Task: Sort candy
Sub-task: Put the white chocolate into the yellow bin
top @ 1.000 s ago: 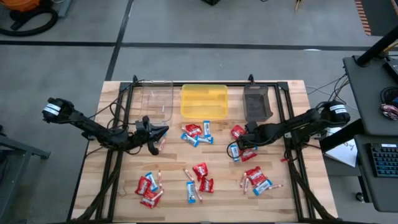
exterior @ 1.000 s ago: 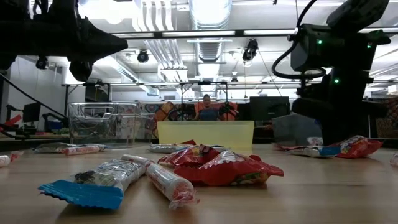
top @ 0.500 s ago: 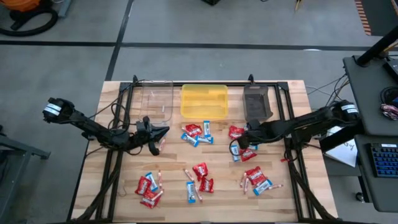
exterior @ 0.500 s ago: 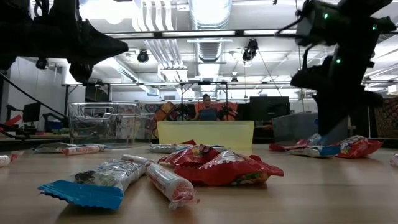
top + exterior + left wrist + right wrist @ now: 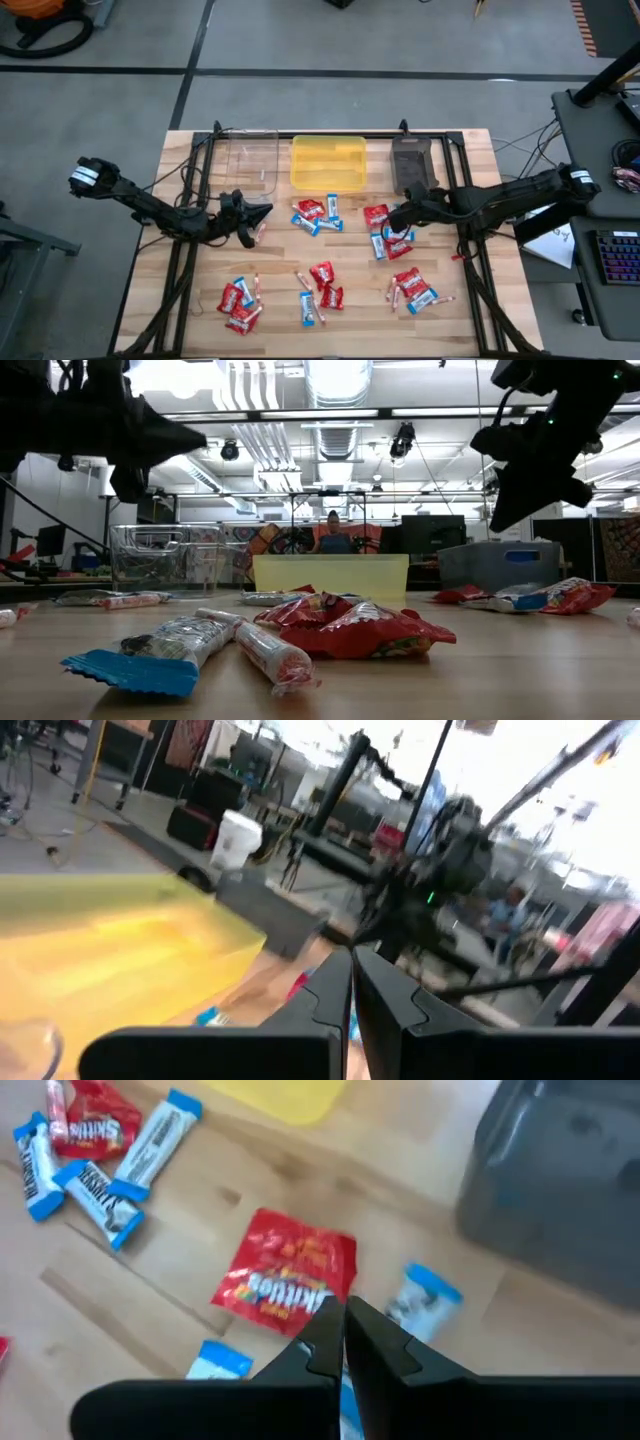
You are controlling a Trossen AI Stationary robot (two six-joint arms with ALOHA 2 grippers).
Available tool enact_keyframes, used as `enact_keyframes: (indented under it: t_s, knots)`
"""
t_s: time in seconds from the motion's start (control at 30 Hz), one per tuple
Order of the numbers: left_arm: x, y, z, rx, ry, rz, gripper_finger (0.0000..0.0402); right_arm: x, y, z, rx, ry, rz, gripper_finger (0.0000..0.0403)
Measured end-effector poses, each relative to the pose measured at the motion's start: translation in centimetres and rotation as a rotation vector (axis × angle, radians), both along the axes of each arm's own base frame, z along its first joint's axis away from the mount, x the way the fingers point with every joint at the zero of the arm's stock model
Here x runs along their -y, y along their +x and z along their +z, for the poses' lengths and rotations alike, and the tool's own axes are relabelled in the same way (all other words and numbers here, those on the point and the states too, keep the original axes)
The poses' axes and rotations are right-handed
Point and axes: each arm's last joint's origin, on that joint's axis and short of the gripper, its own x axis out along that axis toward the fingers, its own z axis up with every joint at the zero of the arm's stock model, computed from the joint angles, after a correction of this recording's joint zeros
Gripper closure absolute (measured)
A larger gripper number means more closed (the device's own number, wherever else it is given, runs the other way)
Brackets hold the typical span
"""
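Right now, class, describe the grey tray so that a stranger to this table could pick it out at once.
Start at the far edge of the wooden table, where three trays stand in a row. The grey tray is the one at the right end, next to the yellow tray in the middle. It alone is dark and opaque; the clear tray at the left end is see-through.

My fingers [image 5: 335, 1342] are dark, almost black, above a red packet [image 5: 288, 1283] with white lettering and blue-and-white bars [image 5: 150, 1144]. Beyond lie a yellow tray [image 5: 328, 161], a dark grey tray [image 5: 413, 166], a clear tray [image 5: 251, 160] and the pale wooden table [image 5: 500, 320].
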Motion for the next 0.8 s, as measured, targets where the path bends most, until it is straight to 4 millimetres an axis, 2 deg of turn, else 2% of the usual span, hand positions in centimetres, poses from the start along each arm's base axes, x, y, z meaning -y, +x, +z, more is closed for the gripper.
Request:
enact_keyframes:
  t_s: [0.17, 0.3, 0.4, 0.63, 0.7, 0.8]
  knots:
    - [0.3, 0.3, -1.0, -0.074, 0.011, -0.051, 0.0402, -1.6, 0.6, -0.2, -0.022, -0.123, 0.151, 0.0394]
    - [0.7, 0.6, -1.0, 0.005, -0.139, -0.122, 0.0402, -2.5, 0.7, -0.7, -0.015, -0.131, 0.132, 0.0394]
    - [1.2, 0.9, -0.8, 0.03, -0.169, -0.2, 0.0402, -2.6, 0.8, -0.9, -0.007, -0.088, 0.091, 0.0394]
    - [1.9, 2.3, 0.0, 0.0, -0.033, -0.249, 0.0402, -2.5, 0.8, -1.0, -0.062, -0.168, 0.174, 0.0394]
    - [2.1, 2.8, 0.4, 0.003, 0.003, -0.247, 0.0402, -2.4, 0.7, -1.0, -0.059, -0.187, 0.146, 0.0394]
    - [2.4, 3.4, 1.2, 0.012, 0.042, -0.243, 0.0402, -1.9, 0.6, -1.1, -0.042, -0.102, 0.037, 0.0386]
